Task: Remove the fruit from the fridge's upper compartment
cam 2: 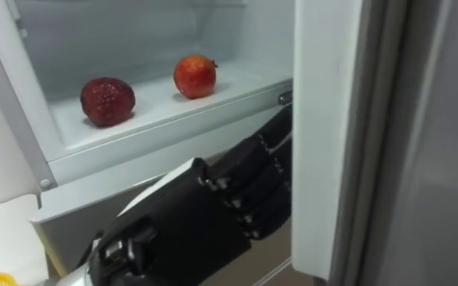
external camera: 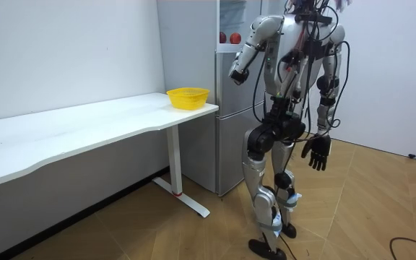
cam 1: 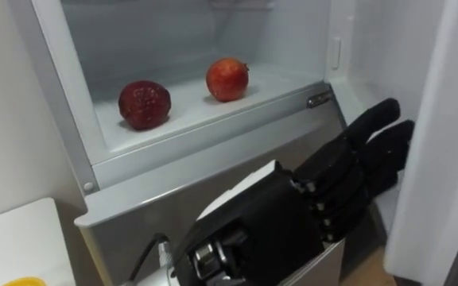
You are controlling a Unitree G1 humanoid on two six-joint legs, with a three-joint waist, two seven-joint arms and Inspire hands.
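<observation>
Now left hand [cam 1: 348,171] outstretched below fridge shelf [cam 1: 183,113], fingers [cam 1: 377,117] straight; right hand [external camera: 316,153] hangs.

I see one dark crimson fruit [cam 1: 144,104] at upper left, a brighter orange-red fruit [cam 1: 227,79] beside it, a white fridge shelf [cam 1: 189,113], my black left hand [cam 1: 348,171], and a yellow basket [external camera: 188,97].

The left hand [cam 1: 334,181] is raised forward, fingers [cam 1: 378,117] straight; the right hand [external camera: 316,153] hangs low, fingers relaxed.
</observation>
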